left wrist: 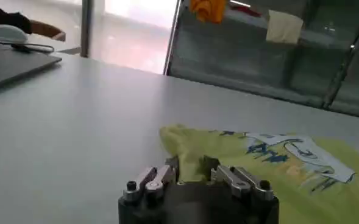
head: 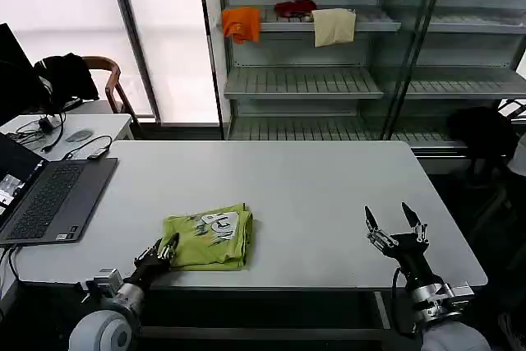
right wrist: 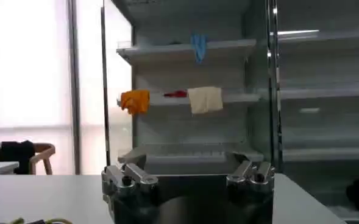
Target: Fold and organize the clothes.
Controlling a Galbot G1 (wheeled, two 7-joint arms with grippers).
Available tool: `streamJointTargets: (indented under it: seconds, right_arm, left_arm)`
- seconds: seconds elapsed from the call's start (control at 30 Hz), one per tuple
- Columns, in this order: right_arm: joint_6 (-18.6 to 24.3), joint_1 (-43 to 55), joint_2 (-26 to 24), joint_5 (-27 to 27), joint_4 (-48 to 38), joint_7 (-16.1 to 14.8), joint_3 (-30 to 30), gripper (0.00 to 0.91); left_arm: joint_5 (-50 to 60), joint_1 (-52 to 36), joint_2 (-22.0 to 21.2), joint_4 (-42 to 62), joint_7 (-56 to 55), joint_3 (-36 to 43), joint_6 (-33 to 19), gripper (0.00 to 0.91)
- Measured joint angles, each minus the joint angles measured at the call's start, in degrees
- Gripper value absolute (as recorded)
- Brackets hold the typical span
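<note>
The clothes are one lime-green T-shirt (head: 209, 237), folded into a small rectangle with its white and dark print facing up, lying near the front edge of the white table (head: 312, 195). My left gripper (head: 167, 246) is low at the shirt's front-left corner. In the left wrist view the T-shirt (left wrist: 270, 164) reaches right up to the left gripper (left wrist: 190, 164), whose fingers stand close together with green fabric between them. My right gripper (head: 393, 218) hovers open over the table's front right, well clear of the shirt. In the right wrist view the right gripper (right wrist: 188, 161) has its jaws spread with nothing between them.
An open laptop (head: 49, 195) lies at the table's left edge, with a cable beside it. Behind the table stands a shelf unit holding an orange cloth (head: 241, 24) and a cream cloth (head: 334, 26). A chair (head: 107, 80) and a side desk stand at the far left.
</note>
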Motion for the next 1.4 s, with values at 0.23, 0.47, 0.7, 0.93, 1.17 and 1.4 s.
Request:
streamJointTargets:
  seconds: [0.23,0.47,0.7,0.93,1.17,1.4]
  right_arm:
    - [-0.1,0.7,0.0,-0.2,0.1,0.2,-0.5,0.907]
    - [-0.6,1.5,-0.2,-0.2,0.4,0.3,-1.0,0.907]
    - [-0.6,1.9,-0.2,-0.2,0.4,0.3,-1.5,0.907]
    - [-0.3,1.8,0.1,-0.4,0.3,0.3,-1.9,0.907]
    - [0.5,0.7,-0.3,0.2,0.3,0.1,-0.6,0.907]
    - [0.5,0.1,-0.4,0.1,0.3,0.1,0.3,0.907]
  left_arm:
    - [-0.2,-0.4,1.3,-2.0,0.3,-0.2,-0.7,0.0]
    - [-2.1,-1.4,5.0,-4.0,0.0,-2.2,-0.7,0.0]
    - [-4.9,-1.1,12.1,-3.0,1.0,-8.1,-1.2,0.0]
    - [-6.1,-2.7,21.2,-2.6,3.8,-15.6,-1.2,0.0]
    - [1.8,-3.4,22.3,-2.6,8.8,-11.3,-3.7,0.0]
    - [16.5,-4.1,15.4,3.0,11.4,3.3,-8.7,0.0]
